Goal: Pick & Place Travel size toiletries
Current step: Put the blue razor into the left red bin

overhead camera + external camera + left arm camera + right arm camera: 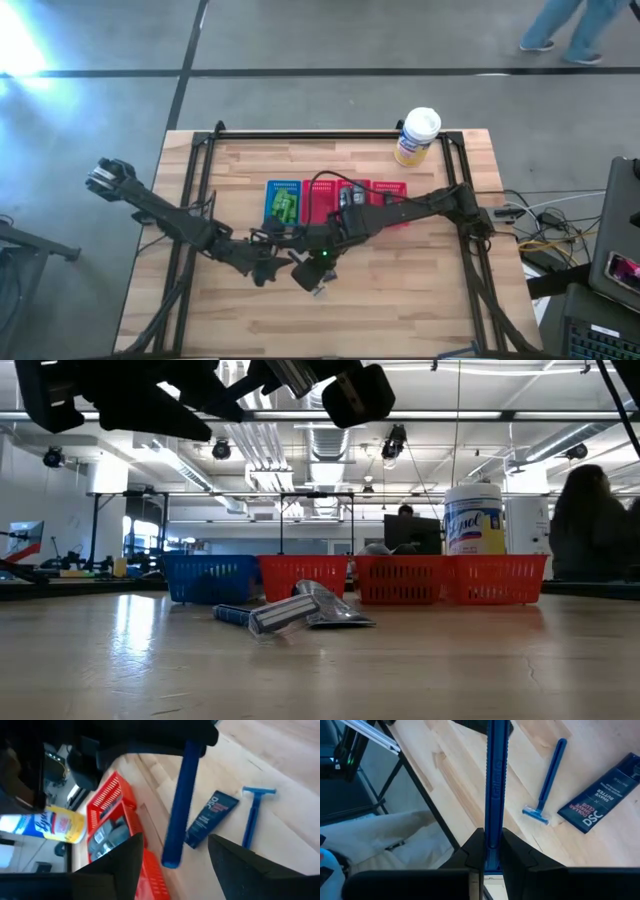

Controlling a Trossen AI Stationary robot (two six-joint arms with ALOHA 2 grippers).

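Note:
My right gripper (492,851) hangs above the table's middle, shut on a blue razor handle (495,780). My left gripper (172,870) is beside it on the left, open. The handle's free end (170,860) shows between the left fingers without touching them. On the wood below lie a second blue razor (547,785) and a dark blue shave-butter tube (600,800), each flat on its side. In the low view, these two (300,612) lie in front of the baskets. My right gripper pinches the blue razor handle at one end (492,840) between its two fingers; that end is hidden between them. The handle runs straight on ahead of the fingers, along them. It is lifted clear of the table and slants down (177,805) from the gripper.
Across the middle stand a blue mesh basket (283,203) with green items and red baskets (390,192). One red basket (107,805) holds dark packets. A yellow-and-white canister (418,135) stands at the far edge. A dark frame rail (200,180) borders the board. A person walks beyond the table.

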